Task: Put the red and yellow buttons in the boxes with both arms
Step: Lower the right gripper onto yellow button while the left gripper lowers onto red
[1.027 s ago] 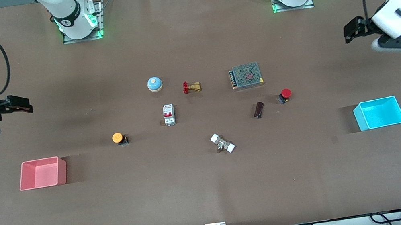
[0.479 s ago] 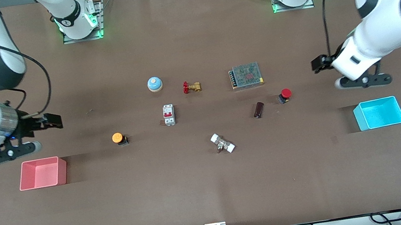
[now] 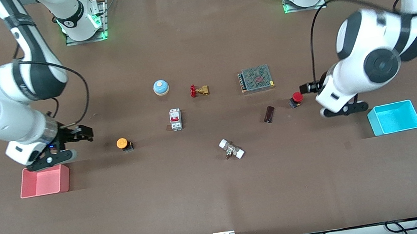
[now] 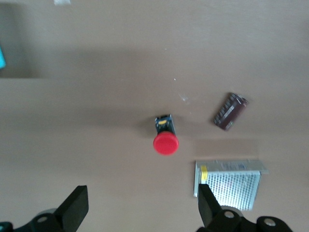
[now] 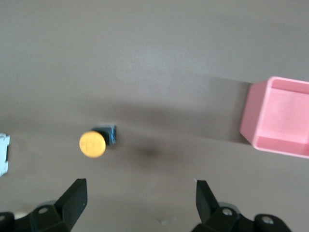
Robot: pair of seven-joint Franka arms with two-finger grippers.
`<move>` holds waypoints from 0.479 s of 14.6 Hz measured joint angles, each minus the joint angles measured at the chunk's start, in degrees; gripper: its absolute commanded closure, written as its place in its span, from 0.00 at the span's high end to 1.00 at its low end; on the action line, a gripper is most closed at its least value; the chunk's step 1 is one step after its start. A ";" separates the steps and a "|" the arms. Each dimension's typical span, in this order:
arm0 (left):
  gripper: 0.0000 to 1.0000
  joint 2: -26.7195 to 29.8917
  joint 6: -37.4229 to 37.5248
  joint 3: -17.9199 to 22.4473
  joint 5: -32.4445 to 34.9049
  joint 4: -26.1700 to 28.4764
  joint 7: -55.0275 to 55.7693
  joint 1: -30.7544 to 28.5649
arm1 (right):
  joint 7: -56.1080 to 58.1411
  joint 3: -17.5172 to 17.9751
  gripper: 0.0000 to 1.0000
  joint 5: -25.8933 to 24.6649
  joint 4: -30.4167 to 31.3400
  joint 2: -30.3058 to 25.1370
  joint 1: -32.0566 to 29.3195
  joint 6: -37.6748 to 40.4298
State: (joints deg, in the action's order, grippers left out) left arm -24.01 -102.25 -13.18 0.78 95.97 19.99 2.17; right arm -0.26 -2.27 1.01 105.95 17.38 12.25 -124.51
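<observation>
On the worktop (image 3: 222,199) lie two buttons, one red (image 3: 296,98) and one yellow (image 3: 123,143). There are two boxes, one pink (image 3: 44,180) and one cyan (image 3: 394,117). Singles: bell (image 3: 160,87), brass valve (image 3: 199,90), breaker switch (image 3: 175,119), mesh-topped metal unit (image 3: 256,78), dark cylinder (image 3: 269,114), white-ended fitting (image 3: 231,149).

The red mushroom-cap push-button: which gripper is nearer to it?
Left. The open left gripper hangs right beside the red mushroom-cap push-button, toward the left arm's end. The open right gripper is near the yellow-orange push-button instead.

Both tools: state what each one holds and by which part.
Nothing is held. The left tool is open by the red button; the right tool is open near the yellow button.
</observation>
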 measured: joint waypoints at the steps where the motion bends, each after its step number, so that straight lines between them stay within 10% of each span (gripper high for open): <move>1: 1.00 -1.22 -2.09 -0.01 0.00 0.73 0.91 0.11 | -1.13 0.01 1.00 0.00 1.95 0.18 0.80 -3.42; 7: 1.00 -2.26 -19.28 -0.08 0.00 11.93 4.79 0.49 | -6.71 0.09 1.00 -0.02 5.50 4.33 4.60 -13.40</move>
State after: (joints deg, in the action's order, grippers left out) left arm -26.27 -121.53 -13.26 0.78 107.89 24.78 2.66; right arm -6.97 -2.19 1.00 111.45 21.71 16.86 -137.90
